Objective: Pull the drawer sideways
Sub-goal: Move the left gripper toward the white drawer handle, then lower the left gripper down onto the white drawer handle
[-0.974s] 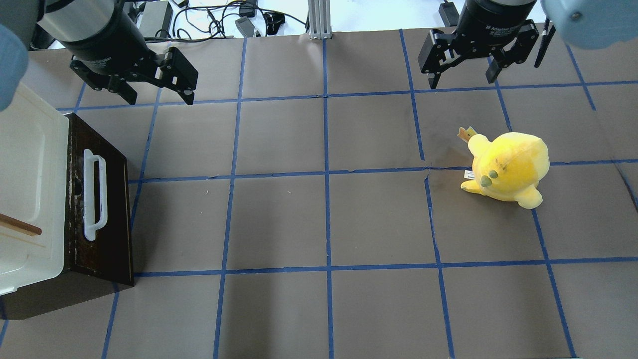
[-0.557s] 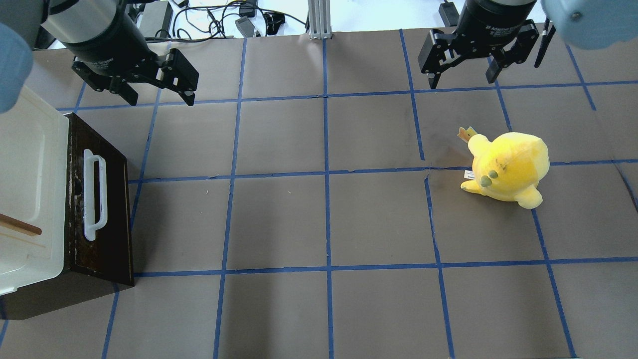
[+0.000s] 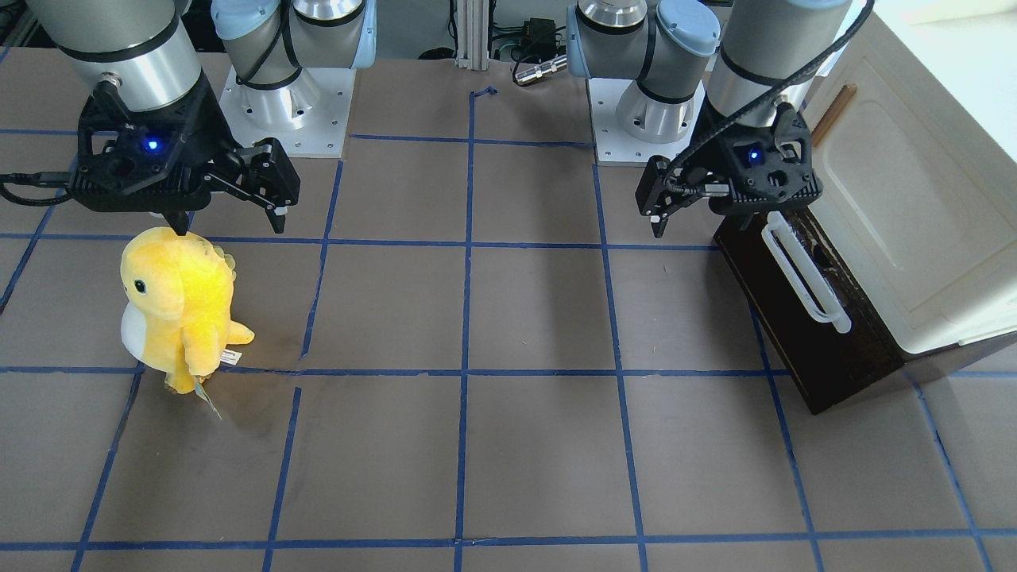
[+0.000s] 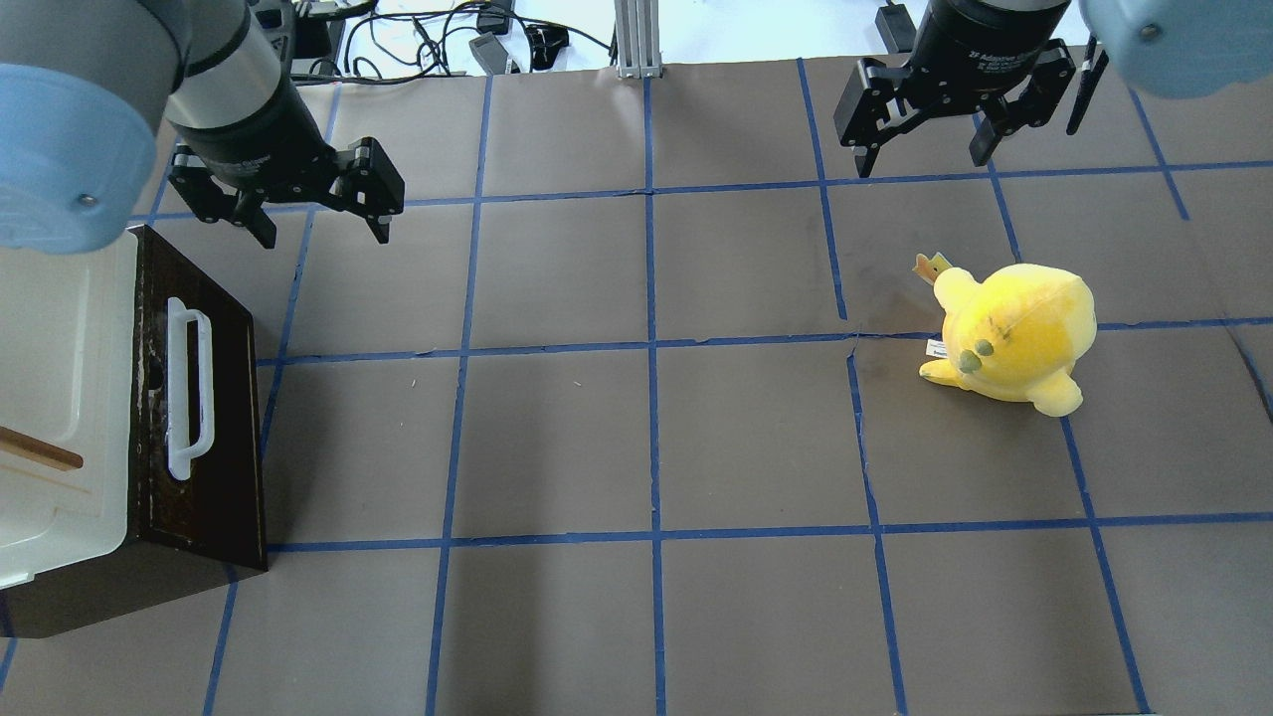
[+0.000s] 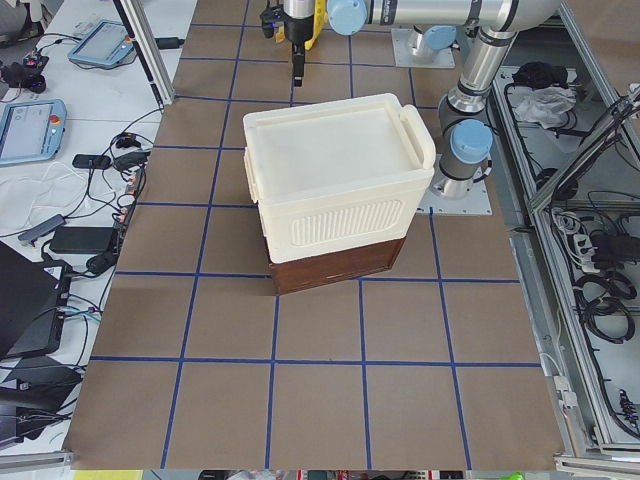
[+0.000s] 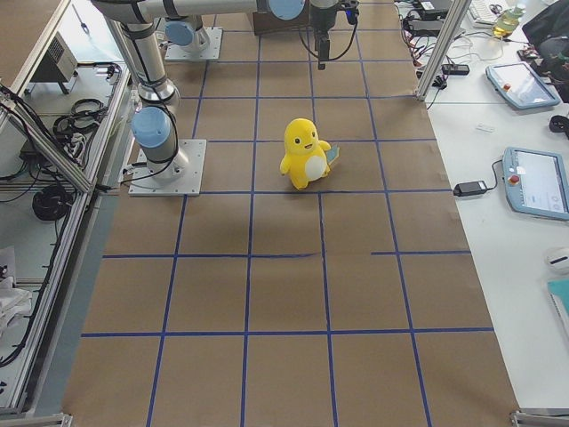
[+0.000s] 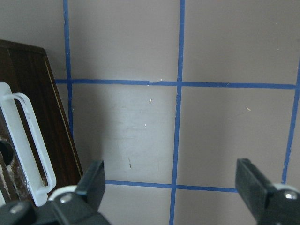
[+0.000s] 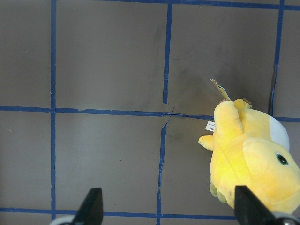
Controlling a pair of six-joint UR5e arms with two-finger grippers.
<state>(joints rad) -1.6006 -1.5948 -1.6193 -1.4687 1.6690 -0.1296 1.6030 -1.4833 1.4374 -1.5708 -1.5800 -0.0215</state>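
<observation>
Matte brown and gridded with blue tape, the surface lies flat. At its left edge the drawer turns its dark wood front and white bar handle toward the wide middle. A fuzzy yellow toy sits right. Beyond, the left claw and right claw hang spread, empty. Ribbing on the cream box shows only from the left end.
</observation>
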